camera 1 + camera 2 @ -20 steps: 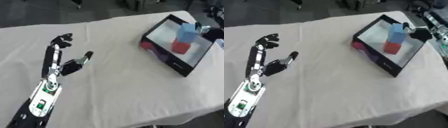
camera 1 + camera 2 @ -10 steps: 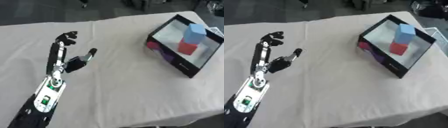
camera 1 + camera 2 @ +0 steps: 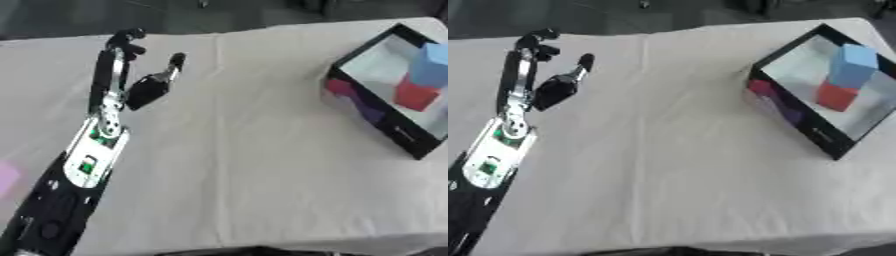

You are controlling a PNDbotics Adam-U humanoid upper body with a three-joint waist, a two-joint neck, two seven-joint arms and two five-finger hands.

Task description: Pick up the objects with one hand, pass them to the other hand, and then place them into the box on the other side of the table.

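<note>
the left hand (image 3: pixel 131 75) hangs empty over the desk (image 3: pixel 245 165) near its far left corner, fingers bent, thumb spread. the right hand is out of view. the black-walled box (image 3: pixel 798 125) at the right edge holds a red block (image 3: pixel 835 96) with a blue block (image 3: pixel 850 65) on top. a soft pink shape (image 3: pixel 7 176) shows at the left edge; if it is next, the hand should come down over it before curling. the cloth looks matte and creased.

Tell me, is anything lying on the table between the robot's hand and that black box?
Nothing: between the left hand and the box, both eye views show only bare white tablecloth.
</note>
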